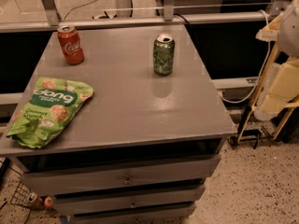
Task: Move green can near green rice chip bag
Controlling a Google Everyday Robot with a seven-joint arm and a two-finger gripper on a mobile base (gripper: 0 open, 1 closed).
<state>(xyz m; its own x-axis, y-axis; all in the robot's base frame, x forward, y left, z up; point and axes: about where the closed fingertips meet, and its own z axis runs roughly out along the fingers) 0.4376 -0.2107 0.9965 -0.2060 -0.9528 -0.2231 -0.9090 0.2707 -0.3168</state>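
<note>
The green can (164, 55) stands upright at the back middle-right of the grey table top (140, 106); it is dark green with pale markings and a silver top. The green rice chip bag (49, 110) lies flat at the front left of the table, with its lower end reaching the left front edge. Can and bag are far apart, with bare table between them. My gripper is open and in view. Pale cream parts of it show at the right edge, off the table and to the right of the can.
A red cola can (70, 44) stands upright at the back left, behind the bag. The table is a drawer cabinet (126, 178) with several drawers. A metal rail (140, 21) runs behind it. Cables and a thin stand (252, 111) are on the right.
</note>
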